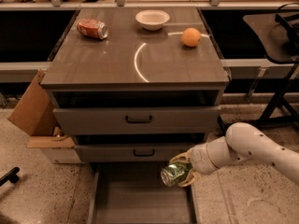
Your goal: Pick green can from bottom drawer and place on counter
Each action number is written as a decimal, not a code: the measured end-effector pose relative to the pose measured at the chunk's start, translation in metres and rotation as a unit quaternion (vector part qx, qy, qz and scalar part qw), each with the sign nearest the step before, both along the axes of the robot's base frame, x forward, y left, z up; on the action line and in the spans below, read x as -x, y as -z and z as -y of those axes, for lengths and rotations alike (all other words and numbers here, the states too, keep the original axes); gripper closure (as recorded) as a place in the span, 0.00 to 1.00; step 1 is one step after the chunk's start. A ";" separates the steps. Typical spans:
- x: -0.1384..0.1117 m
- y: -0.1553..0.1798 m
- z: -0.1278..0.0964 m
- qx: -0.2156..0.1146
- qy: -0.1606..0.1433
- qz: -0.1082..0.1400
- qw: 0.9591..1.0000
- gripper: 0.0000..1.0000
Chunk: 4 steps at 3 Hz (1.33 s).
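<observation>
The green can [172,174] lies on its side in my gripper [182,171], silver end toward the camera, held above the right part of the open bottom drawer [135,199]. The gripper's pale fingers [180,158] close on the can from above and below. My white arm [252,148] reaches in from the right. The counter [117,62] is the glossy grey-brown cabinet top with a curved white reflection, well above and behind the can.
On the counter lie a red-orange can [92,29] at the back left, a white bowl [152,18] at the back, and an orange [191,37] at the right. Two handled drawers [138,120] sit closed. A cardboard box [35,111] stands left; a black stand [280,69] is right.
</observation>
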<state>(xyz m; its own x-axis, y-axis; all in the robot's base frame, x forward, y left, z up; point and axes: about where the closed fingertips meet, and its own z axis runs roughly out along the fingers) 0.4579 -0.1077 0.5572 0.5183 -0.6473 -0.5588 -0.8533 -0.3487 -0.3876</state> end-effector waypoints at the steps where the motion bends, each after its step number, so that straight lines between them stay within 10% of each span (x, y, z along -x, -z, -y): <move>1: 0.001 -0.049 -0.004 0.000 0.009 0.003 1.000 1.00; 4: -0.009 -0.099 -0.012 -0.002 -0.023 0.021 1.000 1.00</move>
<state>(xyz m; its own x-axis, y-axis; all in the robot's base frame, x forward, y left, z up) 0.4669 -0.0953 0.6566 0.5707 -0.6201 -0.5383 -0.8192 -0.3848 -0.4252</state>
